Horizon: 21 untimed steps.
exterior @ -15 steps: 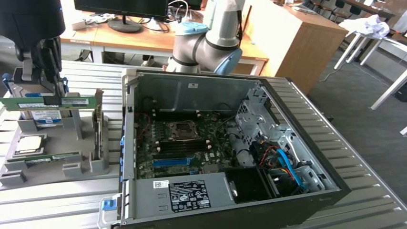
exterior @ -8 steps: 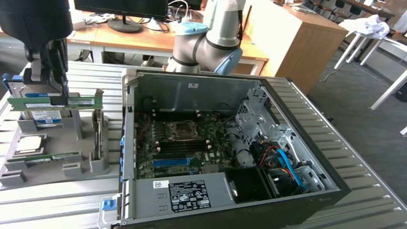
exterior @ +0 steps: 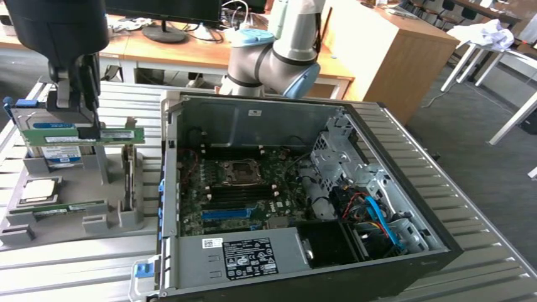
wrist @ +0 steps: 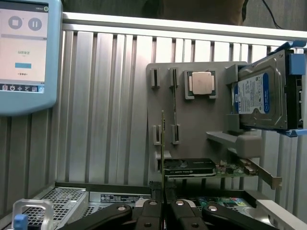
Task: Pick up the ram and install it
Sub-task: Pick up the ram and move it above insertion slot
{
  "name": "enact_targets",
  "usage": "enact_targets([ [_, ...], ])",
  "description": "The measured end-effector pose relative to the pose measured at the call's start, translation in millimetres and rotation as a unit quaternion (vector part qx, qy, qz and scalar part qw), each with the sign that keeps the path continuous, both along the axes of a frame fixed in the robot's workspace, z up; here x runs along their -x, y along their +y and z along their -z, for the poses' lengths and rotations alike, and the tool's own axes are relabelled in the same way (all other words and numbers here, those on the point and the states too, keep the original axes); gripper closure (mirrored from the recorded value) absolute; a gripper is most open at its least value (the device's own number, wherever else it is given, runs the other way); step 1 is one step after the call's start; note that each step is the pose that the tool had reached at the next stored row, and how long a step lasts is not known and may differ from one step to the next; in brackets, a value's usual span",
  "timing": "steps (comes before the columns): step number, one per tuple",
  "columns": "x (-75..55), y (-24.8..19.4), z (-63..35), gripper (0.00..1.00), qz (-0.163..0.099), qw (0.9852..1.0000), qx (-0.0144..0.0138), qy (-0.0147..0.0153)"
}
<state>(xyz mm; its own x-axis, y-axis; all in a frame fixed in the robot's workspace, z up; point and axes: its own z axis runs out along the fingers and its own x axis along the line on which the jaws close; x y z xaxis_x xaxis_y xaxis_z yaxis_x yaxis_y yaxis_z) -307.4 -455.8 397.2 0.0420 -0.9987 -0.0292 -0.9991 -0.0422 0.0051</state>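
Gripper (wrist: 163, 206) pinches the ram (exterior: 117, 134) by its top edge above the tray (exterior: 25, 238); keeping it level and square seems key, with the case (exterior: 251, 123) wall close.

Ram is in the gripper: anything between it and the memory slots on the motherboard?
Yes: the open computer case's side wall stands between the ram, held in the gripper, and the memory slots. Nothing else visible blocks the way.

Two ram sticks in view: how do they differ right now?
Grip: the held ram is clamped in the fingers; the other ram is untouched.
Height: the held ram hangs above the grey fixture; the other ram sits low in its fixture slots.
Shared: both are long, thin, green sticks lying parallel.
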Motion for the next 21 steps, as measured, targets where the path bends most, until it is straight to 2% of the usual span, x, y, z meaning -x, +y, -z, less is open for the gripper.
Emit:
enact_targets([
  [21,-31.8,0.0,0.1,0.87,0.0,1.0,0.0,-0.0001],
])
